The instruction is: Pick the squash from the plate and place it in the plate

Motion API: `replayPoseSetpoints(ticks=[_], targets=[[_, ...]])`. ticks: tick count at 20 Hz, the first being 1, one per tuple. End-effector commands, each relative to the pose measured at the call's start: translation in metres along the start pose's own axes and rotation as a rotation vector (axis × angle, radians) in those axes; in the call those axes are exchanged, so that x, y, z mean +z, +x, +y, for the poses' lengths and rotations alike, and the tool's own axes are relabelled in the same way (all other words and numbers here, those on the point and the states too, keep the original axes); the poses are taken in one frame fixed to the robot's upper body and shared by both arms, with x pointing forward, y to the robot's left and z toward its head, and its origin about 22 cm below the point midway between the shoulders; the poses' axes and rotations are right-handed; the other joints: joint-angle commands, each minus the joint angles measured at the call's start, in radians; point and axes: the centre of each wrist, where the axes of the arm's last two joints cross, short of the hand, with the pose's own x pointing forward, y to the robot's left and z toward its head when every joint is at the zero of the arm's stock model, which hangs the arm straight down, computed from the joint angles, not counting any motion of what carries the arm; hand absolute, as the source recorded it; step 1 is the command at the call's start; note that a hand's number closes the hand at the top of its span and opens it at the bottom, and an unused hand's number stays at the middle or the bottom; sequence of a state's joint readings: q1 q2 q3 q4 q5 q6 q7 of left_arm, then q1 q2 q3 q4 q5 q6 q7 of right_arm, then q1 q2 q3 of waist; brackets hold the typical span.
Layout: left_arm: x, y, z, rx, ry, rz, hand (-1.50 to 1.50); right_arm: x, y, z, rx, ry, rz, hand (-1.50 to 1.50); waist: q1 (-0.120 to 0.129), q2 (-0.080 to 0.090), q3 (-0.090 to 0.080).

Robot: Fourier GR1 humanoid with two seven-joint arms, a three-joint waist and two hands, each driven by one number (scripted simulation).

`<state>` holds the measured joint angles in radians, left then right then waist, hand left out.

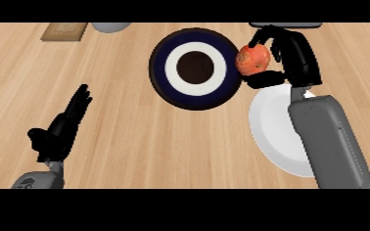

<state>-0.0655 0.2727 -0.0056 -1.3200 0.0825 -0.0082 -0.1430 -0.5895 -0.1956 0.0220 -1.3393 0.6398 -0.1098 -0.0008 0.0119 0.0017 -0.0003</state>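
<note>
An orange squash [253, 60] is held in my right hand [289, 58], whose fingers and thumb curl round it. The squash hangs beside the right rim of a dark blue plate [160, 78] that has a white ring and a dark centre. A plain white plate [273, 127] lies on the counter below the hand, partly hidden by my right forearm. My left hand [63, 125] rests open at the lower left, fingers up, away from both plates.
A tan board [65, 30] and a grey rounded object [110, 27] sit at the back left edge. A dark object [285, 24] shows at the back right, behind my right hand. The wooden counter spreads between the left hand and the blue plate.
</note>
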Motion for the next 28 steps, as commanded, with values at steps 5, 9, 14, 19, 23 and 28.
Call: replayPoseSetpoints(ticks=[5,9,14,19,23,28], targets=[[0.007,0.001,0.007,-0.004,-0.003,0.016,0.0,-0.036,0.03,0.067,-0.023,0.061,0.0,1.5,0.002,0.0,0.0],[-0.006,0.009,0.003,0.002,-0.001,-0.02,0.0,-0.041,0.03,0.088,-0.133,-0.008,0.087,1.5,0.012,0.005,0.001],[-0.008,0.008,0.008,0.007,-0.012,-0.024,0.0,-0.051,0.04,0.112,-0.145,-0.052,0.219,-1.5,0.027,0.006,0.0],[-0.019,0.017,-0.014,0.003,-0.009,-0.007,0.0,-0.066,0.034,0.115,-0.239,-0.008,0.27,-1.5,0.026,0.008,0.001],[-0.009,0.019,-0.004,0.007,-0.023,-0.03,0.0,-0.06,0.02,0.106,-0.4,-0.146,0.255,-1.5,0.025,0.006,0.001],[-0.005,-0.001,-0.01,-0.006,-0.02,-0.016,0.0,-0.046,-0.023,0.082,-0.617,-0.281,0.28,-1.5,0.006,0.008,0.002]])
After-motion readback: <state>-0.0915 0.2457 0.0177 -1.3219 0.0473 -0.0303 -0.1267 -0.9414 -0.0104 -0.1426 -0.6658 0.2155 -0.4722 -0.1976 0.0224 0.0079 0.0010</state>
